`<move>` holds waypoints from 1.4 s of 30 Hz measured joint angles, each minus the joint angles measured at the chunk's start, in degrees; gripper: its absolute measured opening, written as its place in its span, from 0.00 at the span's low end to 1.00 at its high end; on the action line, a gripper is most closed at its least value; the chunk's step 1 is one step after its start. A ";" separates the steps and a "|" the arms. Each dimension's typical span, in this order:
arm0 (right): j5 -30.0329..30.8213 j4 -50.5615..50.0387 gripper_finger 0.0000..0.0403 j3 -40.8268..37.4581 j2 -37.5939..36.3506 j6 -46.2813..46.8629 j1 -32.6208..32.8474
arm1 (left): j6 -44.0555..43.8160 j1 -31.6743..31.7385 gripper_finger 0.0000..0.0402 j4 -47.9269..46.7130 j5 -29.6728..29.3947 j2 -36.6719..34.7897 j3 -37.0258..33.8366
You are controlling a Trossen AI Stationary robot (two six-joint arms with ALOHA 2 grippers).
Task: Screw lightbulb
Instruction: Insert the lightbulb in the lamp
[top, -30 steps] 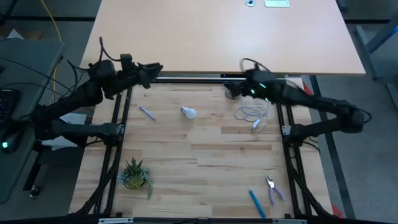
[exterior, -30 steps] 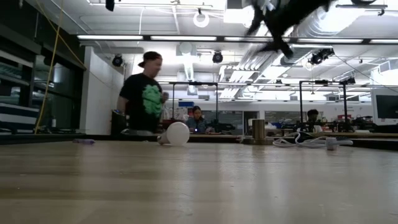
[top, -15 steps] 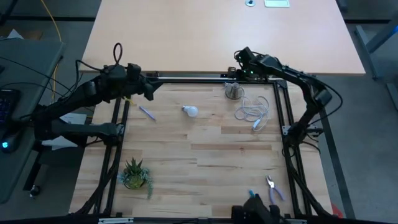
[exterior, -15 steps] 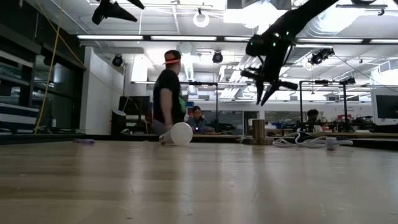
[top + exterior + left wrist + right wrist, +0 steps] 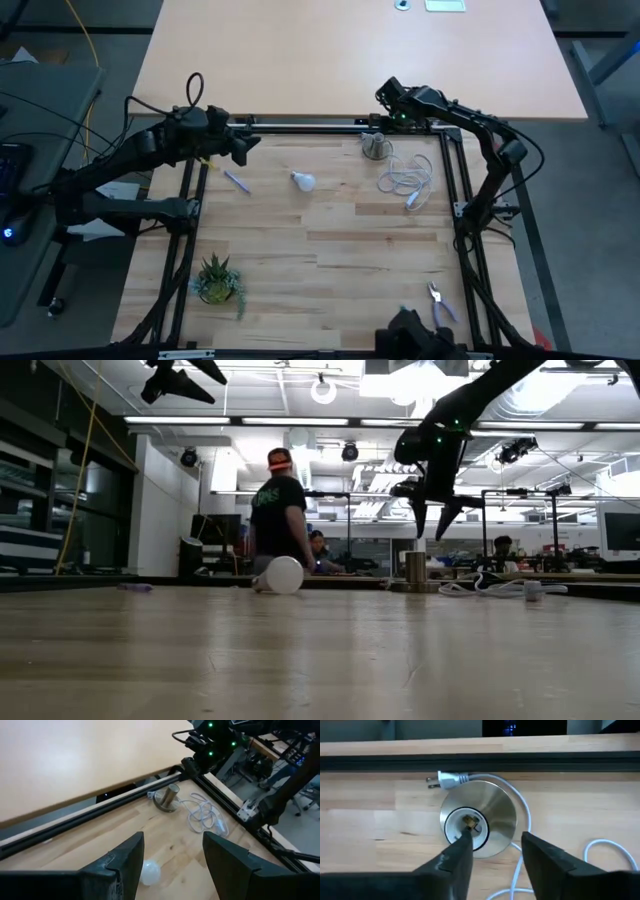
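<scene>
High view: my left gripper (image 5: 243, 146) hangs over the far left part of the wooden table (image 5: 330, 260), fingers spread and holding nothing. My right gripper (image 5: 384, 95) sits above the far rail, just beyond the socket (image 5: 375, 146), also carrying nothing. The lightbulb (image 5: 304, 180) lies on its side on the wood between the two grippers, apart from both and to the left of the socket. A white cord (image 5: 405, 181) is coiled to the right of the socket. A small potted plant (image 5: 218, 279) stands near the front left, pliers (image 5: 438, 303) lie near the front right, and a blue pen (image 5: 236, 181) rests left of the bulb.

Low view: the lightbulb (image 5: 284, 574) rests on the tabletop at the far edge. My right gripper (image 5: 436, 524) hovers above the socket (image 5: 415, 567), its fingers parted and pointing down with a clear gap under them. My left gripper (image 5: 180, 375) is high up near the ceiling line. A person (image 5: 279, 512) stands in the room behind.

Left wrist view: my two fingers (image 5: 122, 865) stand wide apart, with the lightbulb (image 5: 149, 872) on the wood between them, untouched. The socket (image 5: 169, 799) and cord (image 5: 204, 816) lie farther off.

Right wrist view: my parted fingers (image 5: 451, 861) frame the socket (image 5: 479, 824), whose open mouth faces up; the plug (image 5: 445, 780) lies just beside it.
</scene>
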 joint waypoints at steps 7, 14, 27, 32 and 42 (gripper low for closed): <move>-3.02 -0.07 0.44 0.00 3.51 2.03 0.02 | 0.34 0.02 0.49 0.06 -0.12 0.00 0.00; -1.99 0.19 0.43 -0.04 4.60 1.68 0.04 | 0.30 0.00 0.49 0.06 -0.29 0.00 0.00; -1.36 2.17 0.35 -0.04 6.51 1.86 -0.35 | 0.24 0.00 0.49 0.06 -2.08 0.02 0.00; -3.07 3.79 0.35 -0.04 6.86 1.92 -0.22 | 0.22 0.00 0.49 0.06 -2.11 0.00 0.00; -1.21 2.92 0.23 -0.04 6.86 2.75 -0.22 | -0.40 -0.02 0.49 0.06 -2.78 0.00 0.00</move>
